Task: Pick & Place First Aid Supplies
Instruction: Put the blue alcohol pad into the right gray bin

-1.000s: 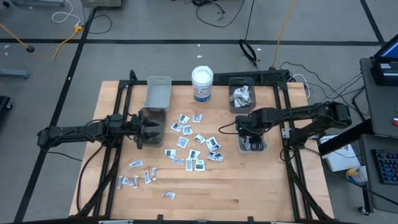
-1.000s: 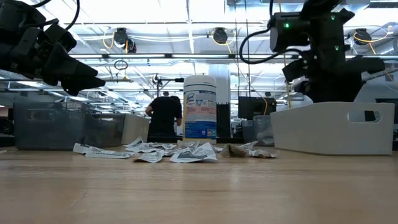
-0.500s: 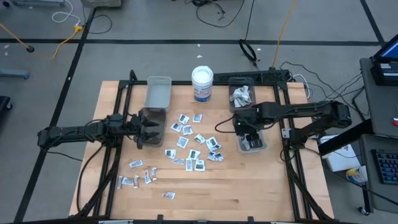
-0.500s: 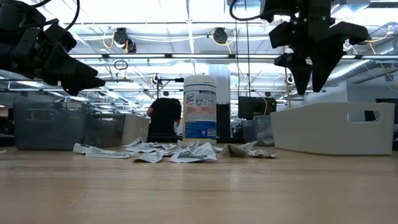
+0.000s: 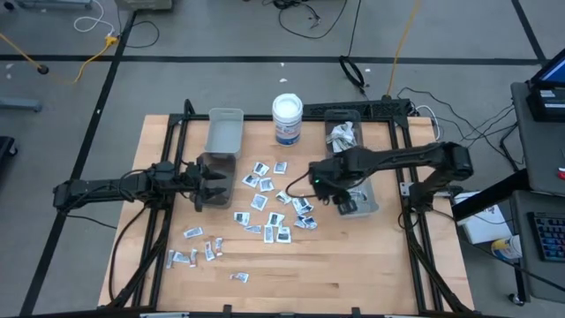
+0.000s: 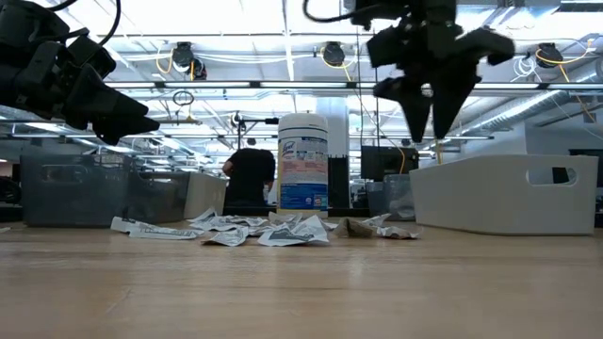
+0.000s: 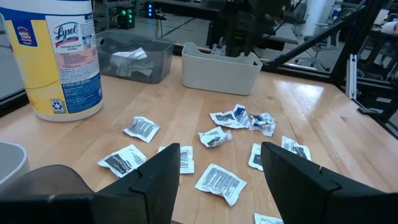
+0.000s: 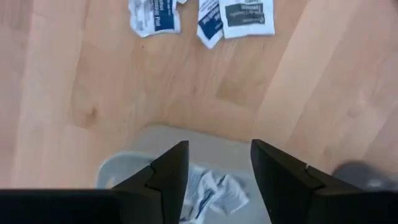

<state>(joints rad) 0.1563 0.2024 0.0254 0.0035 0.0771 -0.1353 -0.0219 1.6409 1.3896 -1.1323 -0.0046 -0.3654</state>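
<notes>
Packets [image 5: 267, 205] lie just beside right gripper [image 5: 325, 184].

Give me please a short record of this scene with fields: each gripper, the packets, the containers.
left gripper: left gripper, open and empty, by a dark translucent bin on the table's left side
right gripper: right gripper, open and empty, raised between the packets and a light grey rectangular bin
packets: small white flat packets with dark print, scattered on the wooden table
other containers: white round tub with blue label; grey bin; dark bin holding packets
</notes>
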